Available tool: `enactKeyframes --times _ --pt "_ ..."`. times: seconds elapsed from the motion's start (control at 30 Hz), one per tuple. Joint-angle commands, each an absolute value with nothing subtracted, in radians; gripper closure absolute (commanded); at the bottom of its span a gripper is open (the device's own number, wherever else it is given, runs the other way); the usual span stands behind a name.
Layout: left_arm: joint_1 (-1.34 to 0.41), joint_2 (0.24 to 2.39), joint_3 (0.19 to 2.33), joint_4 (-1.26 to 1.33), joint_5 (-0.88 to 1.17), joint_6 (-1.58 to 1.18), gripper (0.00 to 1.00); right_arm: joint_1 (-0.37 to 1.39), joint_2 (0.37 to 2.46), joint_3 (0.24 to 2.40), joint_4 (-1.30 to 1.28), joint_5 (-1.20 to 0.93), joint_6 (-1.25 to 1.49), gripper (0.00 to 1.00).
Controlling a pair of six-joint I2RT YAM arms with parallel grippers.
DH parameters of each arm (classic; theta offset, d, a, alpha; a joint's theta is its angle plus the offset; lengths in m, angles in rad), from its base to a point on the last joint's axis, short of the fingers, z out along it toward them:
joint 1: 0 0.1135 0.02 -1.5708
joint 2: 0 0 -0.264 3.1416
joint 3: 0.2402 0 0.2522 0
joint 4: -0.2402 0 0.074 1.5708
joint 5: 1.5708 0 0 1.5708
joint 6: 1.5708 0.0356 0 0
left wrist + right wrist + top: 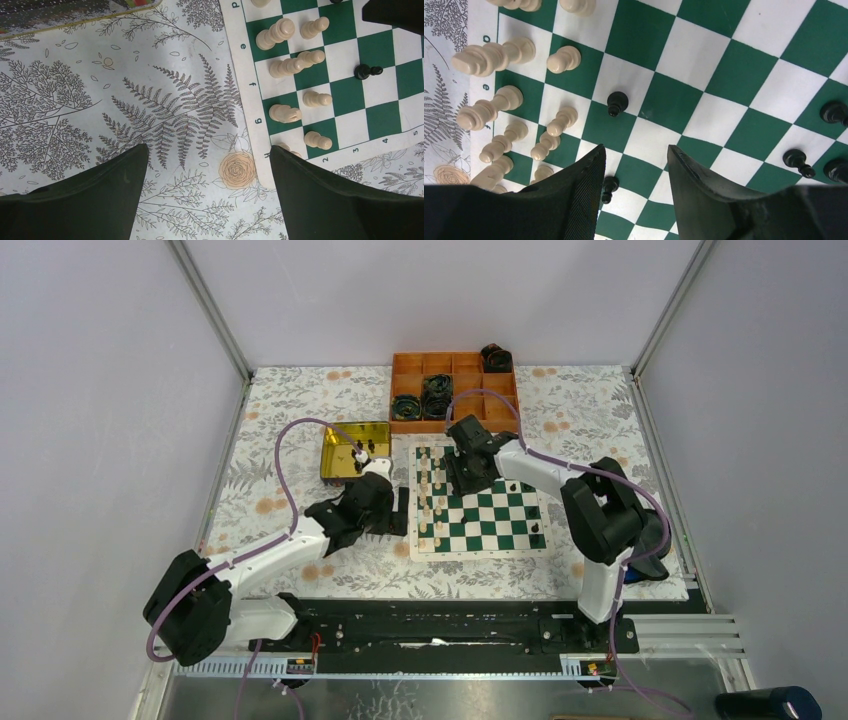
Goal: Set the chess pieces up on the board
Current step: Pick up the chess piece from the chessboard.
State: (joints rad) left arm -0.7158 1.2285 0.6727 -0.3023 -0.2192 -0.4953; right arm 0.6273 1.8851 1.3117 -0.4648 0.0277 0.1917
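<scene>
The green and white board (pixel 497 512) lies in the middle of the table. Cream chess pieces (pixel 433 502) stand in two files along its left side, and a few black pieces (pixel 535 528) dot its right side. My right gripper (pixel 636 156) hangs open over the board's far left part. A black pawn (pixel 609 188) stands free between its jaws, close by the left finger (pixel 586 185). Another black pawn (pixel 616 103) stands just ahead. My left gripper (pixel 210 150) is open and empty over the tablecloth beside the board's left border (pixel 252 120), near the cream pieces (pixel 285 113).
A shiny yellow tin (pixel 340 462) holding a few chess pieces sits left of the board. An orange compartment tray (pixel 410 368) with dark cable rolls stands behind it. Grey walls close in the flowered tablecloth (pixel 300 410) on three sides.
</scene>
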Motion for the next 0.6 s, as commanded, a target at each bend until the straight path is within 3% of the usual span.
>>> enactKeyframes --times 0.0,0.57 --pt "-0.727 1.207 0.704 -0.292 -0.226 -0.48 0.01 0.639 1.915 1.373 -0.448 0.005 0.172 0.44" --pt "-0.729 1.216 0.707 -0.293 -0.229 -0.479 0.01 0.64 2.0 1.461 -0.457 0.002 0.153 0.48"
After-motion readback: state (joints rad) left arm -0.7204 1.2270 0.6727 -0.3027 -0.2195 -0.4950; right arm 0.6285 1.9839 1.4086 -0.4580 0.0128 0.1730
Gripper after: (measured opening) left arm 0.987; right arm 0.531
